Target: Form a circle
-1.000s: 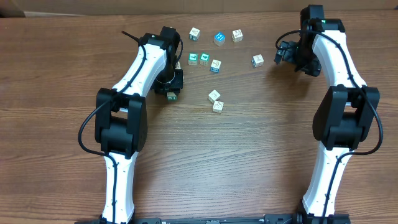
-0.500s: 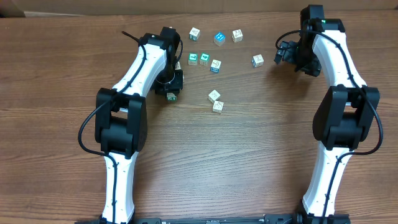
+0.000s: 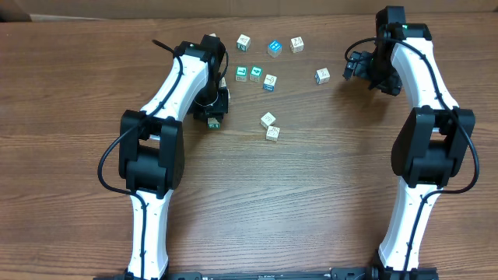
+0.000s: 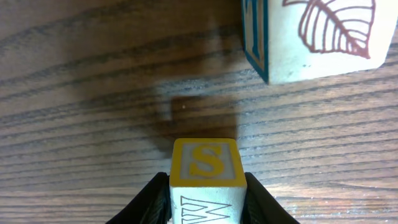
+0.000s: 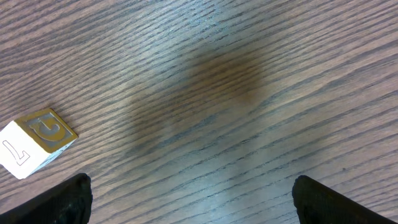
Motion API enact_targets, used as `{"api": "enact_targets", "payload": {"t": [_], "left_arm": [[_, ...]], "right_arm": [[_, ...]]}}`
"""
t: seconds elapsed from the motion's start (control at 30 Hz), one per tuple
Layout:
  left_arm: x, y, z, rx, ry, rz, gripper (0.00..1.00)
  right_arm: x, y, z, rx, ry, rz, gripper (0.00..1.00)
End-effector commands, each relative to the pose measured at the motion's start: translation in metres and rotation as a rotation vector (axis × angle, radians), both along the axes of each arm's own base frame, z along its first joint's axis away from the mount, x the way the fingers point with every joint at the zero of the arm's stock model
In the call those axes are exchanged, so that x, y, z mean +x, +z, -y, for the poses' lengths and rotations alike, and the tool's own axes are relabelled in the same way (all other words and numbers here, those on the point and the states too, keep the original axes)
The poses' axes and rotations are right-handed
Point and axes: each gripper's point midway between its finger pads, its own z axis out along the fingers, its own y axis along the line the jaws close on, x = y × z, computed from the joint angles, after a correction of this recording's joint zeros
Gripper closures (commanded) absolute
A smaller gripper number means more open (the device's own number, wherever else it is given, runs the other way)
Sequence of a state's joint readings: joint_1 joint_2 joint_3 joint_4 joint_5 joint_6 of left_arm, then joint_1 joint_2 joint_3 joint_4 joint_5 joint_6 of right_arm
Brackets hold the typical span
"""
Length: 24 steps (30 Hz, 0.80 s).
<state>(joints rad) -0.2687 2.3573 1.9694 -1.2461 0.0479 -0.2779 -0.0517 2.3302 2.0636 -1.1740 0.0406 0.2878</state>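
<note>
Table [image 3: 249,202]: wood-grain top. From overhead I see nothing on it shifted in the last second.
Left arm [image 3: 175,85]: reaches toward the far edge, left of centre, and has held its place.
Right arm [image 3: 420,78]: parked near the far right corner, also unmoved.
Right gripper [image 5: 196,208]: jaws wide apart with nothing between them. A gold-faced cube [image 5: 37,140] lies just beside it.
Left gripper [image 4: 207,202]: jaws clamped on the S cube [image 4: 206,160]. The one change is that they have drawn in slightly on it.
Letter cubes [image 3: 256,74]: scattered loosely near the middle of the far edge, with no ring yet.
Leaf cube [image 4: 317,34]: near the S cube, but apart from it.
Meaning: I judge the grip is now firm enough to carry the S cube toward the scatter. The circle is barely begun.
</note>
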Motion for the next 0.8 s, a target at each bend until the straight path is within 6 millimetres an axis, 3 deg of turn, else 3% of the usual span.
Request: {"api": "enact_targets", "payload": {"t": [0.0, 0.2, 0.37, 0.43, 0.7, 0.77], "left_arm": [[-0.004, -0.001, 0.004, -0.003, -0.02, -0.01, 0.69], [-0.002, -0.001, 0.004, -0.003, -0.02, -0.002, 0.57], [0.004, -0.001, 0.004, 0.0, -0.021, 0.024, 0.35], [0.007, -0.001, 0.005, -0.003, -0.021, 0.035, 0.32], [0.011, -0.002, 0.006, -0.007, -0.02, 0.048, 0.48], [0.01, -0.002, 0.007, -0.006, -0.019, 0.046, 0.49]], "right_arm": [[0.007, 0.018, 0.001, -0.004, -0.005, 0.048, 0.0], [0.007, 0.018, 0.001, -0.004, -0.005, 0.048, 0.0], [0.007, 0.018, 0.001, -0.004, -0.005, 0.048, 0.0], [0.007, 0.018, 0.001, -0.004, -0.005, 0.048, 0.0], [0.007, 0.018, 0.001, -0.004, -0.005, 0.048, 0.0], [0.007, 0.018, 0.001, -0.004, -0.005, 0.048, 0.0]]}}
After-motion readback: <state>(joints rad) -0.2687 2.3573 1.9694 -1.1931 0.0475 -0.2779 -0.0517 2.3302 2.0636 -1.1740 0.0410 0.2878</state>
